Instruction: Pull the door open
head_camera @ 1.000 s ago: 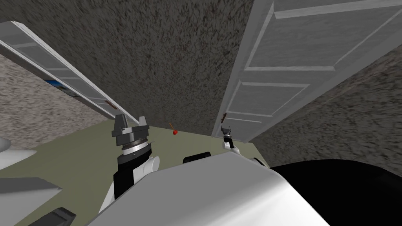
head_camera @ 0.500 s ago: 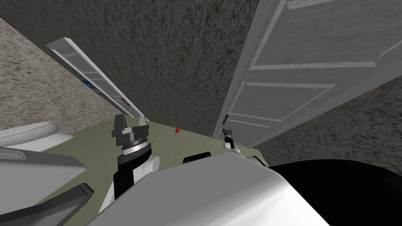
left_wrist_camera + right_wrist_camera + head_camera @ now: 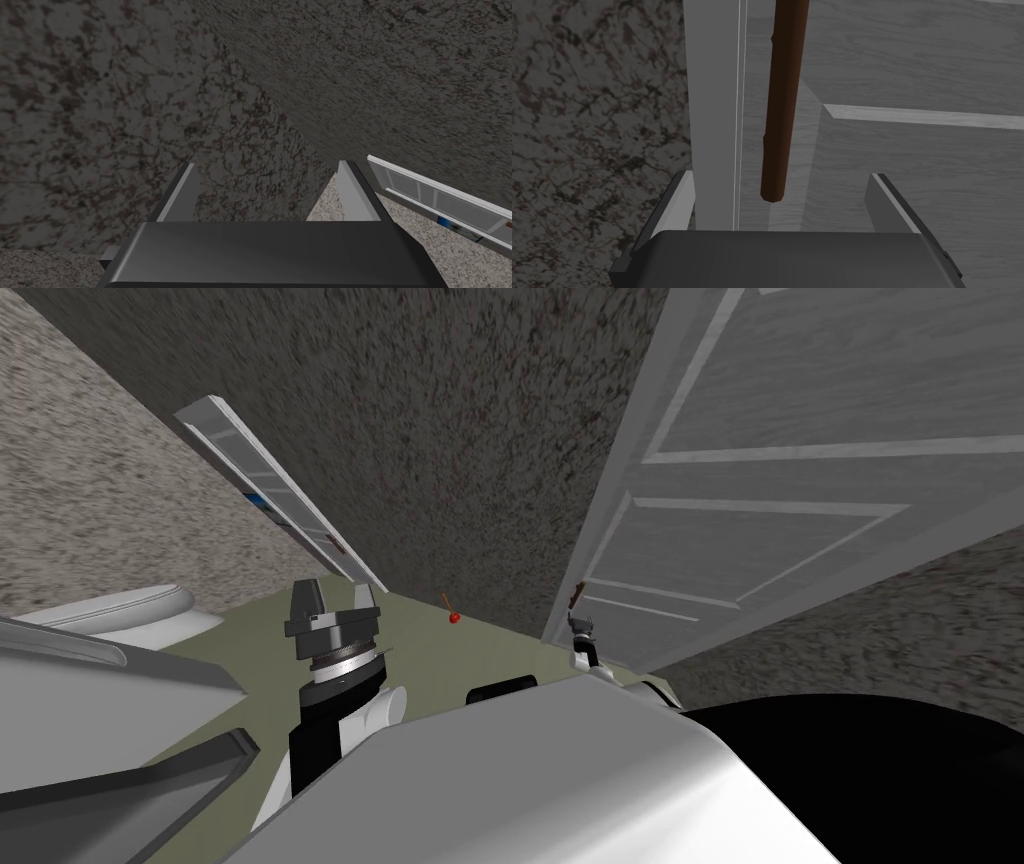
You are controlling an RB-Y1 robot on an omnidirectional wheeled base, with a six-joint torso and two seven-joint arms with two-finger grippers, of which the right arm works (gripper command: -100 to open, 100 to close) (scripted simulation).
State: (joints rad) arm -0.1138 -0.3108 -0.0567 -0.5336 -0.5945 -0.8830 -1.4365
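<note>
the right gripper (image 3: 780, 176) is wide open at the edge of the grey door (image 3: 760, 488). the brown handle (image 3: 782, 100) sits between its fingers, maybe not touching them. the left gripper (image 3: 335, 596) is wide open too, facing the speckled wall (image 3: 150, 100).

1. Door (image 3: 760, 488): grey, recessed panels, upright on my right, beside the dark speckled wall (image 3: 450, 438).
2. Handle (image 3: 779, 100): slim brown bar; I see it lying along the door face near its edge.

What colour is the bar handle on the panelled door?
Dark reddish-brown bar handle; right wrist view shows it best.
</note>
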